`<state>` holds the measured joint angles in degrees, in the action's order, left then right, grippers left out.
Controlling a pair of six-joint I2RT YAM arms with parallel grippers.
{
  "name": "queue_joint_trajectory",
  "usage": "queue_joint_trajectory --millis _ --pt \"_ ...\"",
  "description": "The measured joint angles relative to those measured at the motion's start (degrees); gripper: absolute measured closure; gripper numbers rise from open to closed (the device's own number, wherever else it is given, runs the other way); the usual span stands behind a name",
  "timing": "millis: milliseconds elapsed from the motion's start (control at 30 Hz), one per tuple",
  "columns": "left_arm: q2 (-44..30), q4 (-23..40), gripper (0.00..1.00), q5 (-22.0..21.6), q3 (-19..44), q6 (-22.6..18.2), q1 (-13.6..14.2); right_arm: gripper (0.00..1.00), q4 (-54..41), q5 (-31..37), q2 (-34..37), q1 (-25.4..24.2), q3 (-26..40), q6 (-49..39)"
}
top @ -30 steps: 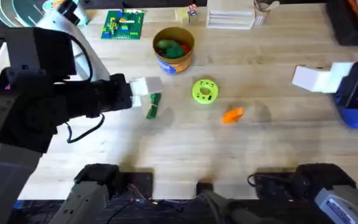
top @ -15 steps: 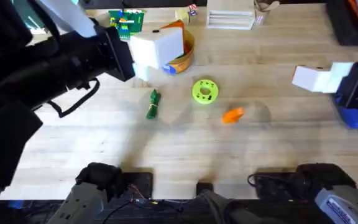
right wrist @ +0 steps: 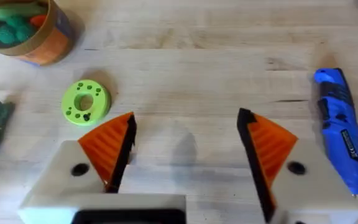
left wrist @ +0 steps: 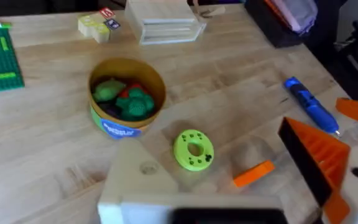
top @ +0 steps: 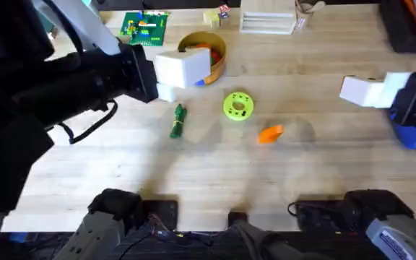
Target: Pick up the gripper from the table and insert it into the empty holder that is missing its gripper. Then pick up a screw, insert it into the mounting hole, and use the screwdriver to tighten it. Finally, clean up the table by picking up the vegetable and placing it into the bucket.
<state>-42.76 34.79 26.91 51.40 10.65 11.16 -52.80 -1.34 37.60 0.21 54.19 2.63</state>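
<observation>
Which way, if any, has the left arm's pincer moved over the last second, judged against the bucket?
Yes. The left pincer has moved up the overhead view, from beside the vegetable to over the bucket.

Nothing legible anywhere. The bucket (left wrist: 127, 104) has white lettering on its blue band, too blurred to read. The screwdriver (right wrist: 340, 127) carries a small label along its barrel, also unreadable, and the small printed blocks (left wrist: 98, 25) at the far edge of the table show marks I can't make out.
</observation>
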Motion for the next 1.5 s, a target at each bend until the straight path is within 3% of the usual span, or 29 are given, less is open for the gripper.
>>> queue_joint_trajectory --millis 100,267,533,733,1100,1300,1500 --pt "-0.3 -3.3 0.007 -1.2 -0.1 -3.2 0.7 0.01 0.0 0.0 0.0 0.0 0.0 0.0" --pt "1.2 -13.2 0.007 -2.0 -3.8 -11.1 4.4 0.01 0.0 0.0 0.0 0.0 0.0 0.0" --pt "7.9 -36.1 0.007 -3.2 -23.0 -14.9 9.9 0.01 0.0 0.0 0.0 0.0 0.0 0.0" --pt "17.5 -45.3 0.009 -4.1 -36.4 -15.5 14.8 0.01 0.0 0.0 0.0 0.0 0.0 0.0" --pt "35.3 -45.7 0.008 -4.3 -49.1 -13.5 15.7 0.01 0.0 0.0 0.0 0.0 0.0 0.0" --pt "42.1 -40.0 0.008 -4.2 -51.1 -11.3 15.7 0.01 0.0 0.0 0.0 0.0 0.0 0.0" --pt "42.5 -31.9 0.008 -2.0 -51.1 -10.4 15.7 0.011 0.0 0.0 0.0 0.0 0.0 0.0"
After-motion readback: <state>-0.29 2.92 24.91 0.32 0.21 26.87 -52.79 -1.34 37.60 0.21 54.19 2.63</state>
